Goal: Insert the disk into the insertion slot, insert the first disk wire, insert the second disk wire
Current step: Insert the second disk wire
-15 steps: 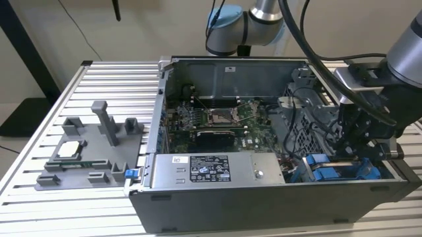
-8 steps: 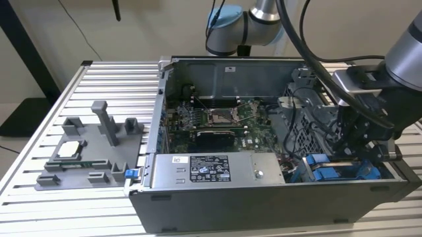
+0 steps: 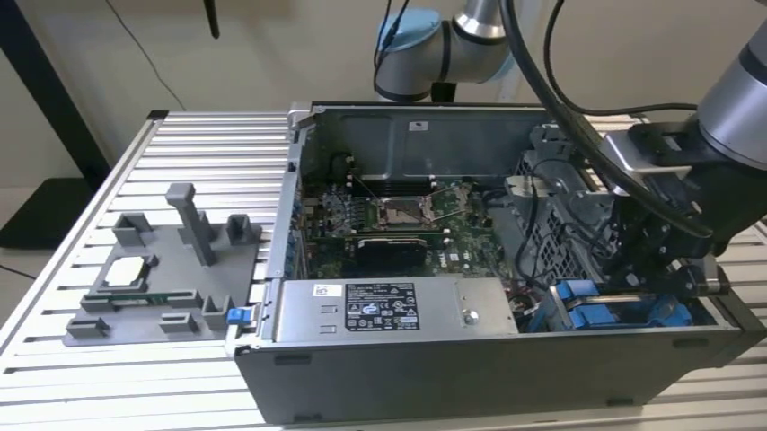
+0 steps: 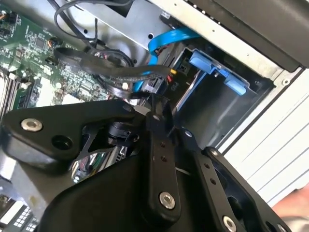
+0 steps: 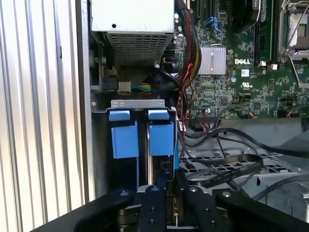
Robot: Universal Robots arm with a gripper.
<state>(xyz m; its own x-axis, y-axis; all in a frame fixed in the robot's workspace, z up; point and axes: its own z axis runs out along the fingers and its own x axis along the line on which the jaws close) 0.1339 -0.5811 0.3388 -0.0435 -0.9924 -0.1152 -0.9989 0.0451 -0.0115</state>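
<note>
fingers (image 5: 166,186) near black connector (image 4: 150,88), hold unclear | at insertion slot (image 5: 140,104)

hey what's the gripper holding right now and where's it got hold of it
It cannot be told for sure. In the second wrist view the gripper is near a small black wire connector, beside the insertion slot, but whether it has hold of anything can't be made out.

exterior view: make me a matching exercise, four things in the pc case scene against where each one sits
Things:
1. power-supply box
2. insertion slot
3. grey fixture plate
4. gripper

Places:
A. on the slatted table, at the exterior view's left of the case
B. along the case's near wall, bearing a black-and-white sticker
C. low in the case's corner at the exterior view's right, with blue tabs
D. reaching down into the case just above the blue tabs

Pairs: 1-B, 2-C, 3-A, 4-D
</note>
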